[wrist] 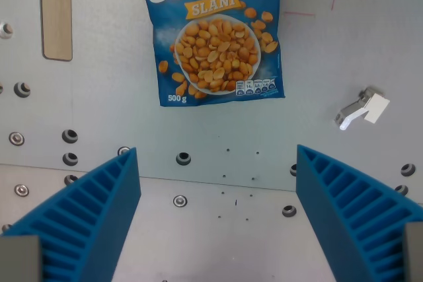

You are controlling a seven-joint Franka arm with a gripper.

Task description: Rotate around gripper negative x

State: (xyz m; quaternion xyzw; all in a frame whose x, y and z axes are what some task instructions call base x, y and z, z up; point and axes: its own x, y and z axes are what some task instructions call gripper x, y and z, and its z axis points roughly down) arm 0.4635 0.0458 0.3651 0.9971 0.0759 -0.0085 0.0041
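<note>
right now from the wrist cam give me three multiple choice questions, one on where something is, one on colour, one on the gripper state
1. Where does the peanut bag lie?
A. at the top centre of the wrist view
B. between the fingertips
C. at the wrist view's lower left corner

2. What colour are the ribbed fingers of the gripper?
A. red
B. blue
C. black

3. How does the gripper stand?
A. shut on the bag
B. shut on the white clip
C. open, holding nothing

Answers:
1 A, the bag lies flat on the grey plate above the fingers, its top cut off by the frame.
2 B, both fingers are bright blue.
3 C, a wide bare gap separates the fingers, and the white clip lies apart at the wrist view's right.
</note>
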